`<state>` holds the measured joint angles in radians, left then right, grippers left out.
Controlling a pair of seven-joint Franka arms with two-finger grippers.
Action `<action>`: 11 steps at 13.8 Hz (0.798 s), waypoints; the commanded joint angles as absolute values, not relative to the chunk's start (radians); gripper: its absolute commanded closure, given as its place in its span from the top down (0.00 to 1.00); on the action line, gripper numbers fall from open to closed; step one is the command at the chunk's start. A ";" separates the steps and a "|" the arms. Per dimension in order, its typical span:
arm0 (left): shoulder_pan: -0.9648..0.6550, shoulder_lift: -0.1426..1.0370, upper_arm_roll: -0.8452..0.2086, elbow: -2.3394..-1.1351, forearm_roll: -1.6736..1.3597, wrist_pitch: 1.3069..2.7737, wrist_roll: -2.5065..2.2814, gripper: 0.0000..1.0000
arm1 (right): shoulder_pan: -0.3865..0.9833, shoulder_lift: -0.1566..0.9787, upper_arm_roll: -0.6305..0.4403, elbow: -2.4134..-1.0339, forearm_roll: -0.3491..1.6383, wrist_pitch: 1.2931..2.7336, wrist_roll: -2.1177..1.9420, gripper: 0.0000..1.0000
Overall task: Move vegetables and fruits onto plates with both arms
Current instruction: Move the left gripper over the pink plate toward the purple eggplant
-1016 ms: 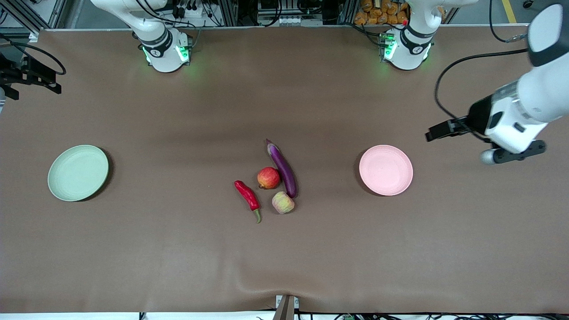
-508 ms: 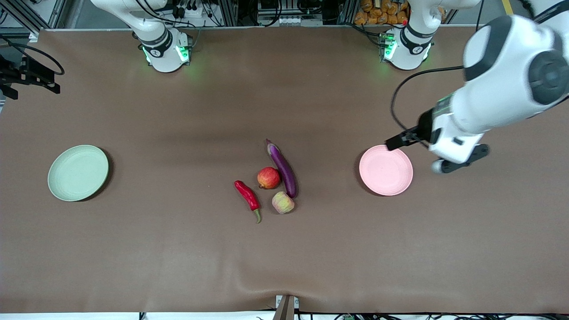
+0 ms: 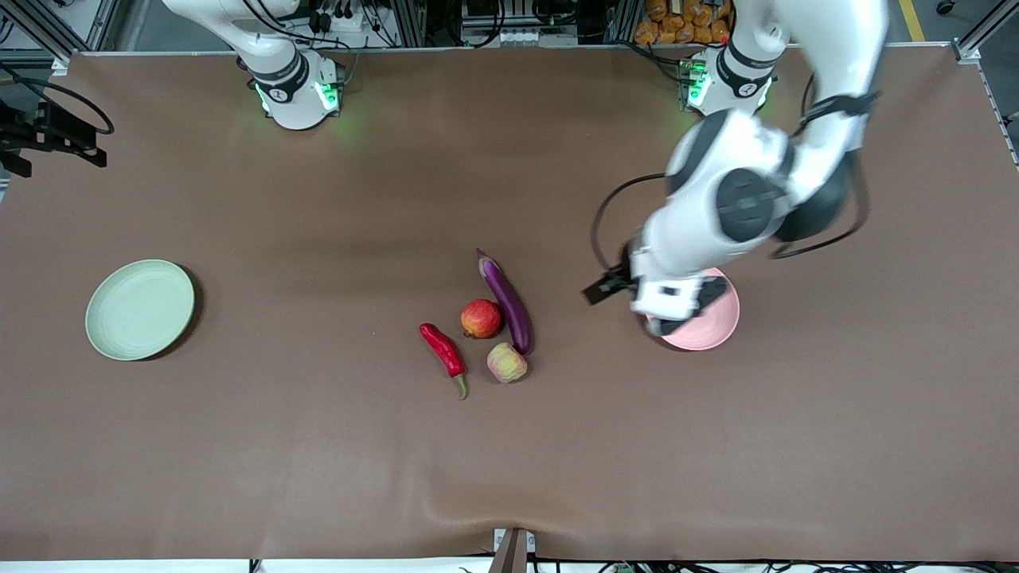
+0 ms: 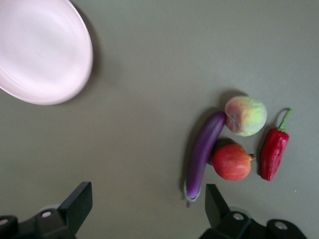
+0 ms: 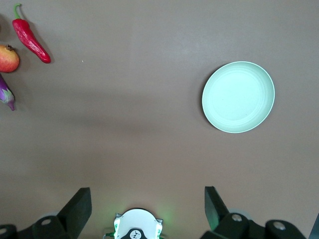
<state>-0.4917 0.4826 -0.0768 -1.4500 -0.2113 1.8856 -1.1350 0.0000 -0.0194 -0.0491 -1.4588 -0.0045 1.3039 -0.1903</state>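
The purple eggplant, red-orange pomegranate, pale yellow-green fruit and red chili lie close together mid-table. The pink plate is toward the left arm's end and the green plate toward the right arm's end; both are empty. My left gripper hangs high over the pink plate's edge. Its wrist view shows it open and empty, with the eggplant and pink plate below. My right gripper is open and empty, high over its own base, at the left edge of the front view.
The two arm bases stand at the table's back edge. My right gripper sticks in at the right arm's end. The brown cloth has a wrinkle near the front edge.
My left arm has swung in from its end of the table to over the pink plate. The fruits, vegetables, plates and right arm have not moved.
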 commanded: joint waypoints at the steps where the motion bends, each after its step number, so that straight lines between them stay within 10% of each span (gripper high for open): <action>1: -0.604 0.584 -0.061 -1.425 -0.177 1.969 -1.305 1.00 | -0.026 -0.014 -0.035 -1.447 0.015 1.290 -0.196 1.00; 11: -0.729 0.793 -0.061 -1.440 -0.083 2.236 -1.715 1.00 | -0.034 -0.009 -0.037 -1.447 0.015 1.289 -0.196 1.00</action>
<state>-0.7186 0.7764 -0.0696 -1.4515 -0.1072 2.2060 -1.6644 -0.0073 -0.0163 -0.0491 -1.4590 -0.0039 1.3028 -0.1903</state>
